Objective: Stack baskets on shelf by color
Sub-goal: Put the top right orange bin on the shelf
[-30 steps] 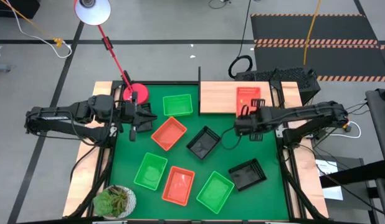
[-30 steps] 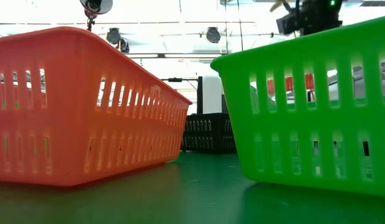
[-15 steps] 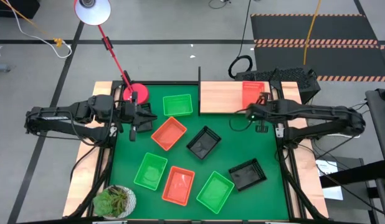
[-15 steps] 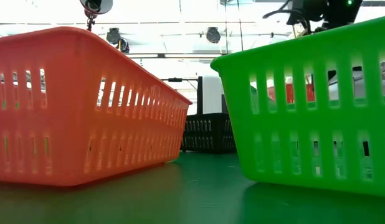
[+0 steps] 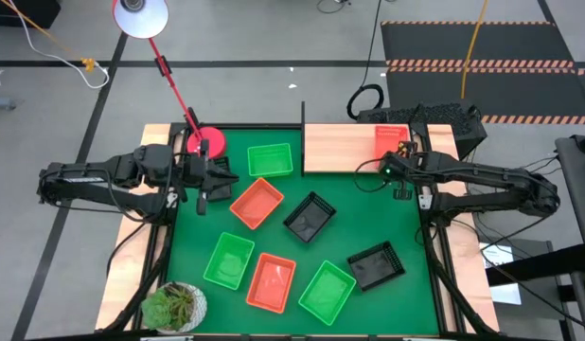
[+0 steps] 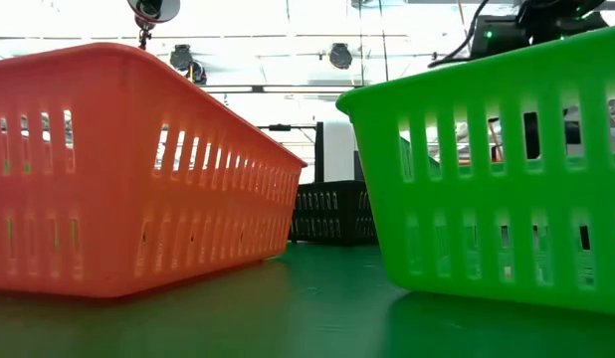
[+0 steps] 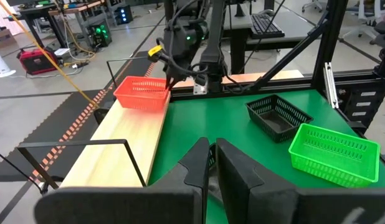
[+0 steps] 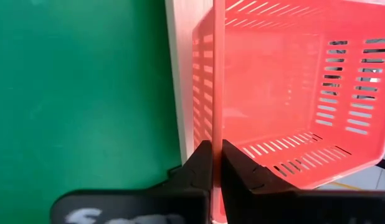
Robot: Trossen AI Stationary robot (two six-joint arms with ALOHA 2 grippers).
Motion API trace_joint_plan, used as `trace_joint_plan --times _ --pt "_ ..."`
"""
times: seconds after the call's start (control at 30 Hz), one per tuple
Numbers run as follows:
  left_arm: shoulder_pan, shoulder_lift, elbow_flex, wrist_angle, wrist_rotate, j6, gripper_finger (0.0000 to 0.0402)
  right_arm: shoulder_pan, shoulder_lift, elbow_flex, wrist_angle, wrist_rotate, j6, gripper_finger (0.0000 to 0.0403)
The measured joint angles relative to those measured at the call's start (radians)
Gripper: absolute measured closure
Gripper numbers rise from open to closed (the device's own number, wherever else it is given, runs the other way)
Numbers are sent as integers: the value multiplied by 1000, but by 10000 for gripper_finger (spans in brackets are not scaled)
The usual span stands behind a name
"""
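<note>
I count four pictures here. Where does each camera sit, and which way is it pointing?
High view: above the table, looking straight down; both arms show, the right gripper by the shelf.
Low view: at mat height, facing an orange-red basket and a green basket.
Left wrist view: behind the left gripper, facing the right arm.
Right wrist view: behind shut fingers pinching the red basket wall.
Shared: that red basket appears in both wrist views.
</note>
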Motion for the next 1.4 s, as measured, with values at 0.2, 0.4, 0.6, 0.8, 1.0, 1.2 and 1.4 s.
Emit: trace_joint_plan --times 0.2,0.4,0.6,0.8,1.0,1.2,1.4 --pt "0 0 0 0 0 0 369 -54 0 -13 30 -5 -56 399" --pt "0 0 0 0 0 0 369 -99 0 -13 50 -79 -115 396" --pt "0 0 0 0 0 -1 369 -132 0 -13 60 -77 -116 394" --pt "0 0 0 0 0 -1 369 -158 0 -13 60 -74 -112 393" --pt "0 0 0 0 0 -1 369 -174 0 -13 60 -73 -114 392" --pt "0 0 0 0 0 -1 369 -175 0 -13 60 -72 -115 391" --pt "0 0 0 0 0 -1 369 -175 0 -13 60 -71 -116 391"
